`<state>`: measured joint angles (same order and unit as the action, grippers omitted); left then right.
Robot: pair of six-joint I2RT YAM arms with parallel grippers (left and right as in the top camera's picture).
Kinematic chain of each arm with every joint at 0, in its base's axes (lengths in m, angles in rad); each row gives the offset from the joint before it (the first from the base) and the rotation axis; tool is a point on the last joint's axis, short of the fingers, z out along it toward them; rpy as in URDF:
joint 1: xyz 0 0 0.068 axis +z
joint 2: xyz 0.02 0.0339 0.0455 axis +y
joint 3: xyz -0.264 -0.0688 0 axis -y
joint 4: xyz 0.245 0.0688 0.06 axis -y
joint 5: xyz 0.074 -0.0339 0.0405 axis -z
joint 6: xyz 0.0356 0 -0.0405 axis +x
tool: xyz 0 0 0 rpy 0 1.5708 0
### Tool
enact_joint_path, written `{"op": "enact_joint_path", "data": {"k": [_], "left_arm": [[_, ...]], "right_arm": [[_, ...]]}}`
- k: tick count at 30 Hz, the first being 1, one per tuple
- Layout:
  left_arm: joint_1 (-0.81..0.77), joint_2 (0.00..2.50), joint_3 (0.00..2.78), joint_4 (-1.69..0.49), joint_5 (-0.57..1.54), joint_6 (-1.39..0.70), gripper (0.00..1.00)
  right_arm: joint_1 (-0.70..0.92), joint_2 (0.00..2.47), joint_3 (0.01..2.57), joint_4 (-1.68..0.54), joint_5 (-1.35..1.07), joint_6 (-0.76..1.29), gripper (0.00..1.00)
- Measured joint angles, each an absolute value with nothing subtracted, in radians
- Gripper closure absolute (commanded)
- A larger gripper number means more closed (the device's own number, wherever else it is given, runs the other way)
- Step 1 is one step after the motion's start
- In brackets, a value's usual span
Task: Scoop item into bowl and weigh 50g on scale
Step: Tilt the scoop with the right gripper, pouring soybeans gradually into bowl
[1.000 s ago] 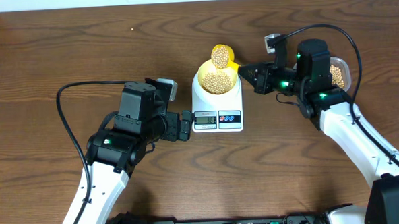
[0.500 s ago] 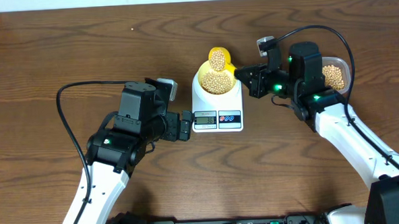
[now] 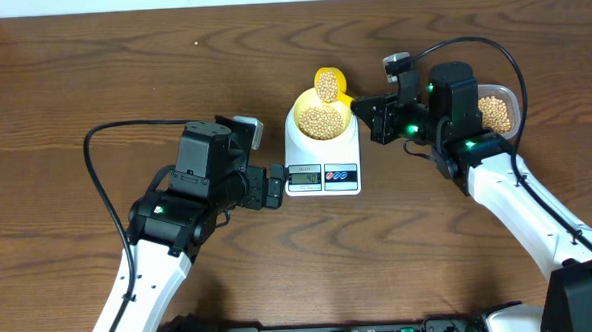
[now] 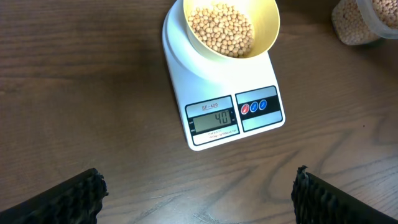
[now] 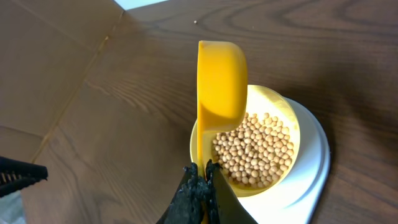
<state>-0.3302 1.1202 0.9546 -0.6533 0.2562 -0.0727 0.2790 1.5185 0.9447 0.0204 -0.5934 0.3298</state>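
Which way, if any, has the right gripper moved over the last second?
Yes. The right gripper, shut on the yellow plastic scoop, has shifted left toward the small white kitchen scale, uncovering more of the clear plastic tub.

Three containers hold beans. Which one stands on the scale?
The pale-yellow bowl, on the white scale. The yellow scoop is held by the right gripper; the clear tub stands on the table.
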Motion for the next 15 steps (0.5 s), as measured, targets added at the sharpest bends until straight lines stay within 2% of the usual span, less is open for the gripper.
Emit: {"op": "enact_joint_path", "data": {"k": [15], "left_arm": [[-0.33, 1.12, 0.955, -0.653, 0.256, -0.073, 0.02]], "right_arm": [[0.273, 1.518, 0.945, -0.021, -0.578, 0.253, 0.99]]}}
